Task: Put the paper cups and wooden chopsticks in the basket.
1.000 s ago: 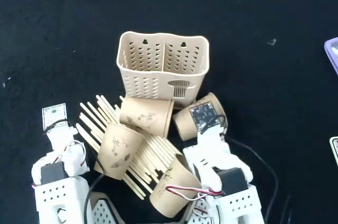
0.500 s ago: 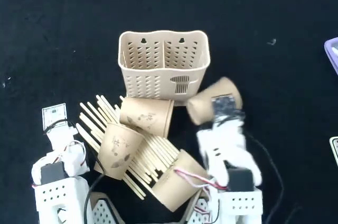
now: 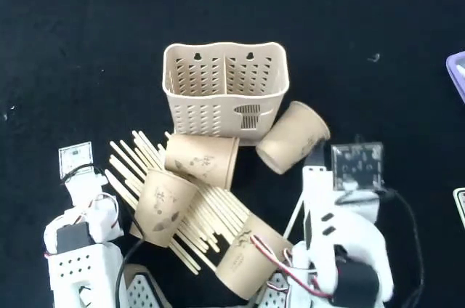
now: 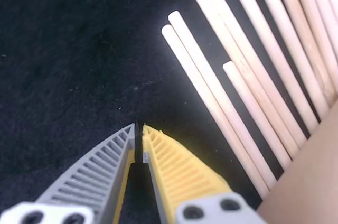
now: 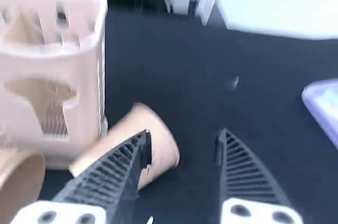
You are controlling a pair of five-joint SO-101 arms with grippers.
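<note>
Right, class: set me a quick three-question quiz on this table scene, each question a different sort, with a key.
1. How many paper cups lie on the table outside the basket?
2. The right gripper is: A) open, B) shut on a cup, C) shut on a stick.
3. True or false: the left gripper holds a wooden stick.

Key: 1) four, all on their sides. 2) A. 3) false: it is shut on nothing, beside the chopsticks.
</note>
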